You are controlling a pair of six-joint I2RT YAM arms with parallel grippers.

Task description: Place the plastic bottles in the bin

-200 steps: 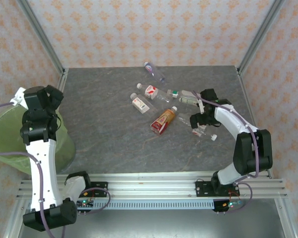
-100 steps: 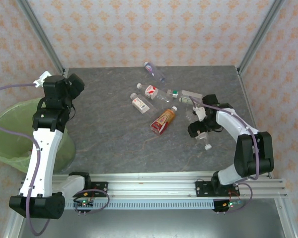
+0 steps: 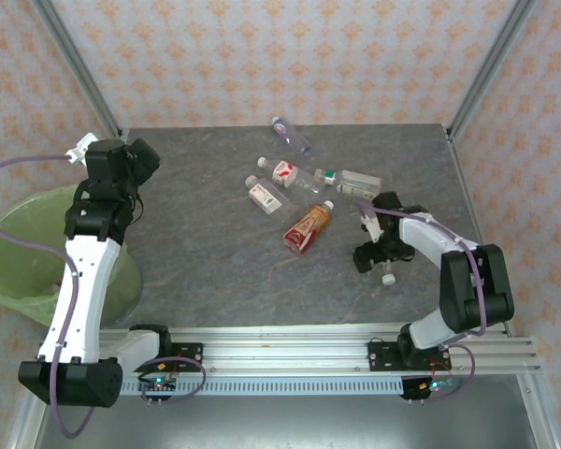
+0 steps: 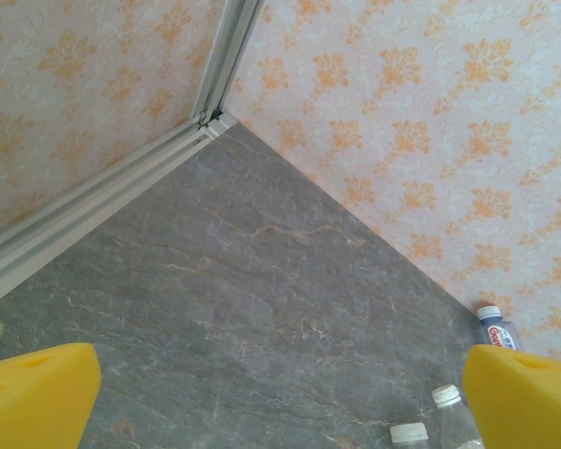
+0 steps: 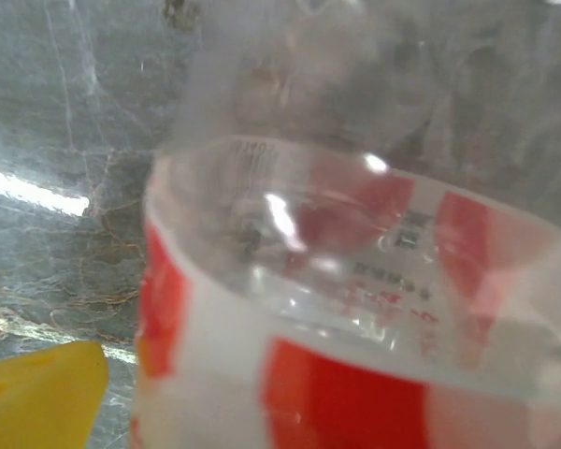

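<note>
Several clear plastic bottles lie right of the table's middle: a blue-labelled one, two with red-white labels, a brown-labelled one and a green-capped one. My right gripper is down over another red-white bottle, whose white cap pokes out below it. Its jaws stand wide around the bottle, one yellow finger just beside the label. My left gripper hangs open and empty over the table's left edge, next to the green-lined bin.
Metal frame posts rise at the back corners in front of patterned walls. The left wrist view looks across bare grey table to the back corner, with the blue-labelled bottle and two white caps at its lower right.
My left arm swung from above the bin to the table's left edge. My right gripper moved nearer and came down over the red-white bottle, which shifted toward the front.
</note>
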